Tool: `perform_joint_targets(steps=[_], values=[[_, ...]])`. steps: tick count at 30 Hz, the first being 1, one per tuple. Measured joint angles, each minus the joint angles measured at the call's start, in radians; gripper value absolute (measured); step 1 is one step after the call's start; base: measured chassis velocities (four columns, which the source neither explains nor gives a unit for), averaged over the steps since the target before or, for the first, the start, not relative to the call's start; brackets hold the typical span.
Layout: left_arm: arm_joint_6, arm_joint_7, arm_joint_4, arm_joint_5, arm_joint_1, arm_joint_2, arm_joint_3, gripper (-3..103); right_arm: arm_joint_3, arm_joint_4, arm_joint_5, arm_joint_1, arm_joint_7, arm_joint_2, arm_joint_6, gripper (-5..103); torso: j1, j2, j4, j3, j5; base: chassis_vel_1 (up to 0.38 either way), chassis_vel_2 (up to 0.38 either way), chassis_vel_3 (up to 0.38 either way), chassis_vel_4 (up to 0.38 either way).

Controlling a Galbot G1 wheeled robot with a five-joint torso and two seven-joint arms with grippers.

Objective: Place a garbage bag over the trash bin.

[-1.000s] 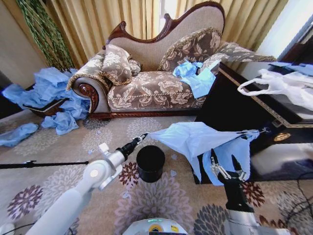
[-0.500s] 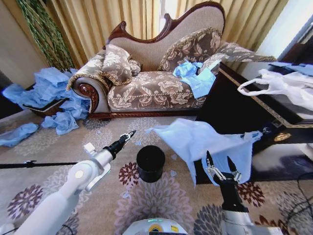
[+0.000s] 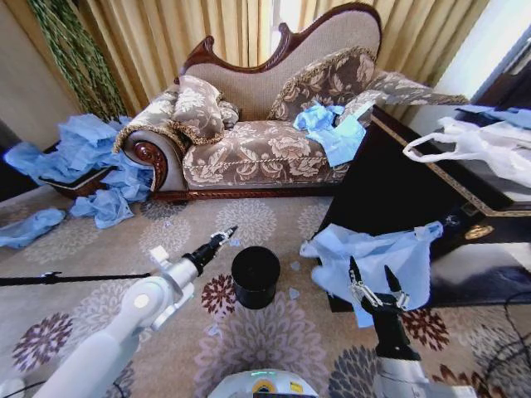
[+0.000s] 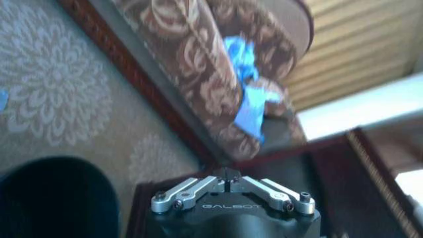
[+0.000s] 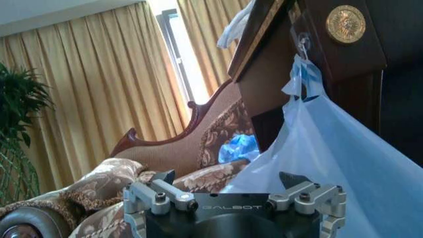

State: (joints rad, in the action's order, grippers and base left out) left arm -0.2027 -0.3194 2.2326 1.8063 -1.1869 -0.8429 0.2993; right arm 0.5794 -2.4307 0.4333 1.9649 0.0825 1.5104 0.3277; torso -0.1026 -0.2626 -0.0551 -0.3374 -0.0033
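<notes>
I see the trash bin [image 3: 255, 277] standing on the patterned carpet [image 3: 99, 249], lower centre of the head view. The garbage bag [image 3: 377, 261] hangs crumpled against the dark cabinet [image 3: 390, 195] at right centre, apart from the bin. My left hand [image 3: 227, 234] sits just left of the bin, fingers closed, holding nothing. My right hand [image 3: 371, 279] is open, right in front of the bag.
</notes>
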Motion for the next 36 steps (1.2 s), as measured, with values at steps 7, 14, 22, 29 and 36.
perform_joint_targets(steps=[7,14,22,29,36], values=[[-0.074,-0.023,-0.095,-0.091,0.158,0.003,-0.242,20,0.001,0.007,-0.001,0.0,-0.001,0.003,0.003,100,0.0,0.0,-0.0005,0.0,0.0,0.0,0.0,0.0,0.0],[-0.137,-0.054,-0.219,-0.094,0.384,-0.052,-0.586,53,0.013,0.012,-0.001,-0.003,-0.005,0.004,0.002,100,0.0,0.0,-0.0003,0.0,-0.0001,0.0,0.0,0.0,0.0],[-0.153,-0.058,-0.226,-0.032,0.485,-0.128,-0.736,80,0.025,0.02,0.0,-0.005,-0.014,0.003,-0.001,100,0.0,0.0,-0.0002,0.0,0.0,0.0,0.0,0.0,0.0],[-0.154,-0.06,-0.216,-0.008,0.493,-0.14,-0.737,100,0.028,0.027,0.003,-0.013,-0.017,-0.001,-0.009,100,0.0,0.0,0.0,0.0,-0.0001,0.0,0.0,0.0,0.0],[-0.162,-0.06,-0.181,-0.014,0.467,-0.126,-0.728,100,0.027,0.032,0.0,-0.013,-0.018,0.001,-0.01,100,0.0,0.0,0.0,0.0,-0.0001,0.0,0.0,0.0,0.0]])
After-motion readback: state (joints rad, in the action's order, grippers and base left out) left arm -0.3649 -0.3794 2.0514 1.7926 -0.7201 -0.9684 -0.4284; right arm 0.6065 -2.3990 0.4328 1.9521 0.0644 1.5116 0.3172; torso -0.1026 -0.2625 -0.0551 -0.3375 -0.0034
